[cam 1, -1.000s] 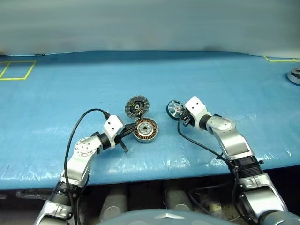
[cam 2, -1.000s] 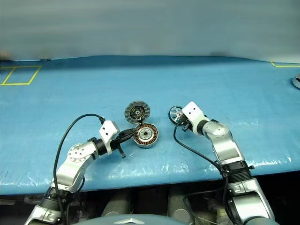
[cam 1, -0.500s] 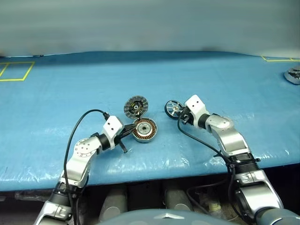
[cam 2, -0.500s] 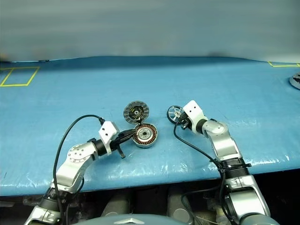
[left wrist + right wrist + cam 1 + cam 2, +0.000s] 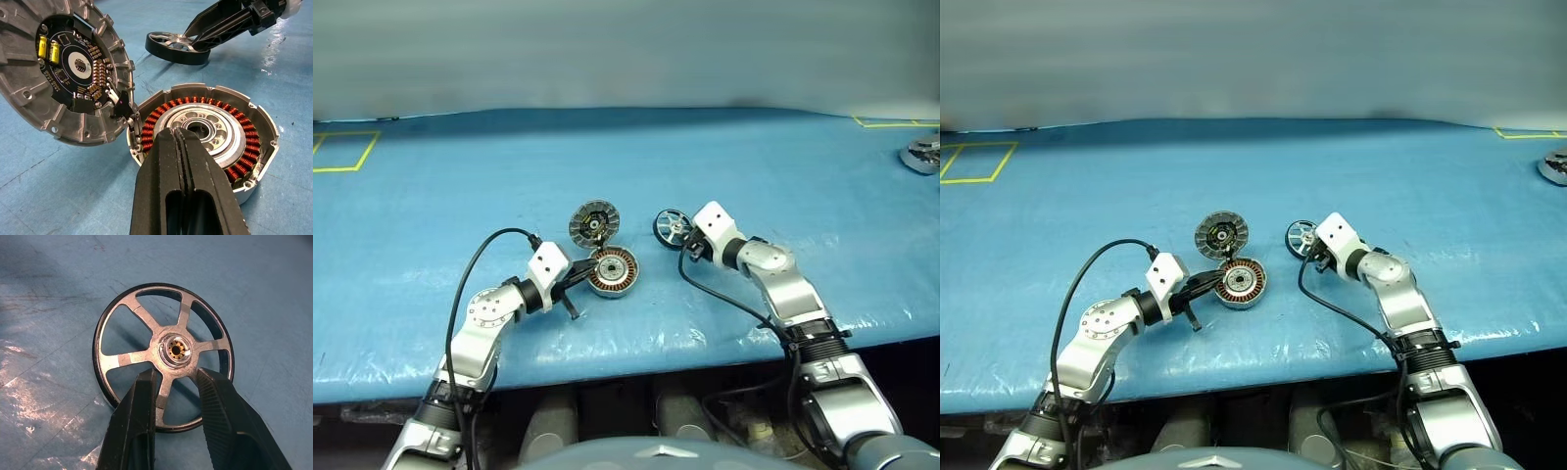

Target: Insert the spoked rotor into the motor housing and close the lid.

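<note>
The spoked rotor (image 5: 164,354) is held on the blue table cover (image 5: 783,176), just to the right of the motor housing (image 5: 612,271) and a little beyond it. It is gripped by the right gripper (image 5: 176,382), whose two fingers are closed across one silvery spoke close to the hub. That hold looks sound: the ring is judged rigid metal and light, so it is unlikely to flex, but the smooth spoke could let it swivel between the pads.

The housing lies open on the cover, copper windings and centre hub exposed. The lid (image 5: 593,221) stands tilted up on its hinge at the housing's far-left edge, dark inner face and small components showing; these look fragile and are best left untouched, with the push taken on the plain outer face or rim.

The left gripper (image 5: 183,147) is shut, its tips resting at the housing's centre hub, apparently steadying it. A close fit is expected, so the rotor should be lowered level.
</note>
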`<action>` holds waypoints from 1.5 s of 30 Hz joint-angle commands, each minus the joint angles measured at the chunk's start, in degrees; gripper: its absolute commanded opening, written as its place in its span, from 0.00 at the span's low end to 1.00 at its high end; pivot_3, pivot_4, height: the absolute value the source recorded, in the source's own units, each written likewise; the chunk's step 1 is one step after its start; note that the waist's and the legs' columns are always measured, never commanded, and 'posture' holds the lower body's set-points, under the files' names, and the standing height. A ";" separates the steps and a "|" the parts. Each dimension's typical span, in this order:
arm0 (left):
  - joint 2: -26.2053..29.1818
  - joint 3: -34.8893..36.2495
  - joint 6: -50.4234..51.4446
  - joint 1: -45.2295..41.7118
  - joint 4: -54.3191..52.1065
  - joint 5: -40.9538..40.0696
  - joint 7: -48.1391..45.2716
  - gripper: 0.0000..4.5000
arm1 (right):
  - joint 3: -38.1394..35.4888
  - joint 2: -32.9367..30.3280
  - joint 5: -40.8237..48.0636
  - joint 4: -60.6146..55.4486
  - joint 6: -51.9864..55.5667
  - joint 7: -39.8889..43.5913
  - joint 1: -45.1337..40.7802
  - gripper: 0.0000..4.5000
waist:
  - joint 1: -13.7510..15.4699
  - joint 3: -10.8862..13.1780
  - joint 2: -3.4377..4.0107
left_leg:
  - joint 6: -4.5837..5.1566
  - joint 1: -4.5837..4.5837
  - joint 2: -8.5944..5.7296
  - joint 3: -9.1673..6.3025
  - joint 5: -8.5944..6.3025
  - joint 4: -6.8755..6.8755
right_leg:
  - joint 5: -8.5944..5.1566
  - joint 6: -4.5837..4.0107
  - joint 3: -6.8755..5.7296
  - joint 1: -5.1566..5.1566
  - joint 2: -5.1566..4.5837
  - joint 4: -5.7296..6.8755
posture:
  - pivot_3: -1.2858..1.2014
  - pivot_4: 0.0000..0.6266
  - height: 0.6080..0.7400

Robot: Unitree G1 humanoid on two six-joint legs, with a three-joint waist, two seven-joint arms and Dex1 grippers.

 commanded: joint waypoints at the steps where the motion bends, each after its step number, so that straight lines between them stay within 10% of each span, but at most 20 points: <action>1: 0.20 0.13 -0.87 -0.35 -0.69 0.56 0.22 0.00 | 2.08 0.05 -1.18 2.62 -0.13 0.99 0.80 0.30 | -0.07 -0.01 -0.01 | 0.00 0.00 0.00 0.00 0.00 0.00 | 0.00 0.00 0.00 0.00 0.00 0.00 | 0.52 0.24 1.00; 23: -0.43 0.42 -0.12 0.71 -1.29 0.42 0.70 0.00 | 3.62 -0.18 -3.89 6.79 0.40 4.36 -4.94 0.30 | -0.29 -0.03 -0.06 | 0.00 0.05 0.03 0.05 0.00 0.00 | 0.00 0.00 0.05 0.01 0.02 0.01 | 0.52 0.24 1.00; 28: -0.53 0.33 -0.22 0.49 -1.02 0.51 0.74 0.00 | 3.47 -0.15 -4.68 7.55 -2.14 3.18 -5.45 0.55 | -0.15 -0.03 -0.05 | 0.00 0.02 0.02 0.04 0.00 -0.01 | 0.00 0.00 0.04 -0.02 0.02 0.00 | 0.52 0.24 1.00; 41: -0.79 0.41 -0.66 0.73 -0.57 0.85 1.50 0.00 | 4.44 0.51 -3.52 7.70 -0.10 8.00 -5.75 0.55 | -0.18 -0.03 -0.05 | 0.00 0.00 0.02 0.03 -0.01 -0.09 | 0.00 -0.01 0.05 -0.05 0.02 -0.01 | 0.52 0.24 1.00; 45: -0.84 0.41 -0.91 0.50 -0.27 1.30 1.93 0.00 | 5.54 0.66 -3.12 9.52 0.14 11.64 -5.55 0.35 | -0.21 -0.04 -0.06 | 0.01 0.01 0.02 0.02 -0.01 -0.10 | 0.00 -0.01 0.04 -0.05 0.02 -0.01 | 0.52 0.24 1.00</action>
